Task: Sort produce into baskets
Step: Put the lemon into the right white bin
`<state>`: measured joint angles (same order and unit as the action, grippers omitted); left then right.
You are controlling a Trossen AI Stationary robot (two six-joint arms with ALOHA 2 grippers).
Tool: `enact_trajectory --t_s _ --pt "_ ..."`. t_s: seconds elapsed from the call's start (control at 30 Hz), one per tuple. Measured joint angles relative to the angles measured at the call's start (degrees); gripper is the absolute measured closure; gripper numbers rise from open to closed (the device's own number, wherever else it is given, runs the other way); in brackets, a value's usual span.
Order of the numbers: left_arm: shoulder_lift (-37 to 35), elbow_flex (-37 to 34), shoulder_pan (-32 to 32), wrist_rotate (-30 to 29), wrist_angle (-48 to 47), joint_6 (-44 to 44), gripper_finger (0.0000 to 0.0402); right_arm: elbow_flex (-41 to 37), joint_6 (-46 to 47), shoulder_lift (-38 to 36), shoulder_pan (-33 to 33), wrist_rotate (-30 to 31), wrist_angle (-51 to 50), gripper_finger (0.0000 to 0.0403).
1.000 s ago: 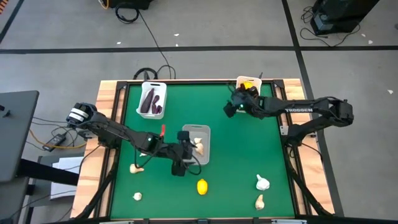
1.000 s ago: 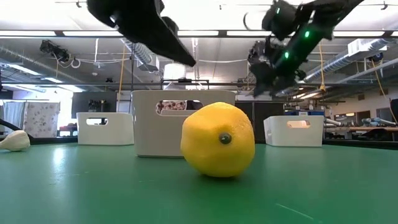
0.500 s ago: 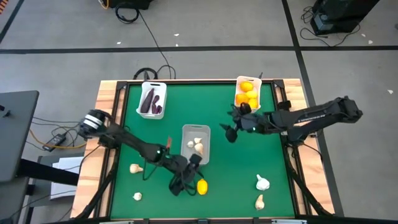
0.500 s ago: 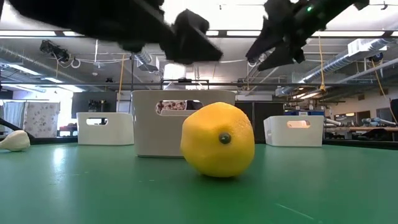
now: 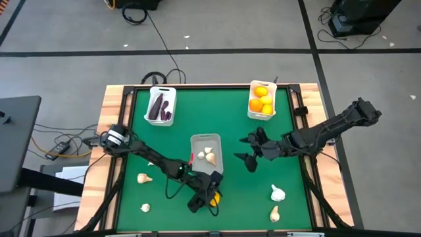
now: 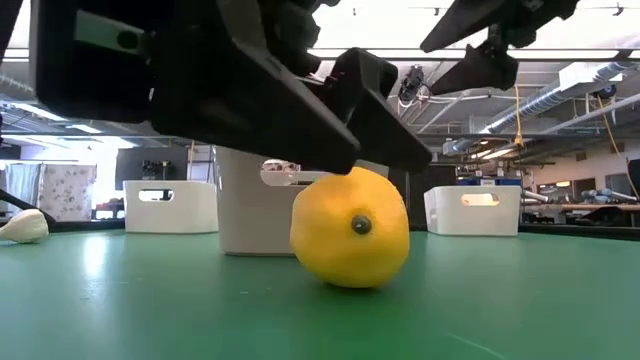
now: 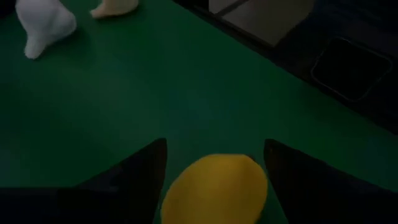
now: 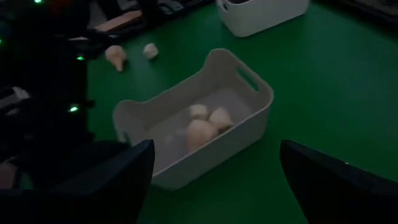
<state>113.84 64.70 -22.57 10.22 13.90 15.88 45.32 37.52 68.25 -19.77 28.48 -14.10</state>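
So my left gripper is down near the front edge of the green tabletop with fingers spread either side of the lemon, a plump bright yellow fruit with a dark little stem nub, not squeezing it. My right gripper hangs wide open right of the middle basket, which holds a few creamy garlic bulbs. More garlic sits toward the front right corner.

Green table: three baskets, lemon, apparently five loose garlic bulbs.
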Motion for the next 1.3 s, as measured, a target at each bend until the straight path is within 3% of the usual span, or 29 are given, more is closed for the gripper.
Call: enact_trajectory --t_s 0.3,0.83,1.0,1.13,1.3 --pt "-0.2 0.2 0.0 -2.1 -6.3 0.0 0.0128 0.0 1.5 0.0 -3.9 1.8 0.4 0.0047" --pt "0.3 4.9 -0.4 -7.1 -16.0 1.7 0.0129 0.0 1.6 0.0 -5.3 2.2 0.3 0.0047" --pt "0.3 4.8 -0.5 -8.4 -15.1 -0.9 0.0155 0.0 2.5 0.1 -6.6 5.3 0.3 0.0047" --pt "-0.1 4.7 -0.4 -13.1 -13.3 -3.3 0.0190 -0.5 4.3 1.8 -8.1 8.0 0.8 0.0047" --pt "-3.2 4.7 -0.4 -23.4 -12.9 -3.3 0.0195 -1.4 11.9 5.8 -10.3 7.9 1.3 0.0047"
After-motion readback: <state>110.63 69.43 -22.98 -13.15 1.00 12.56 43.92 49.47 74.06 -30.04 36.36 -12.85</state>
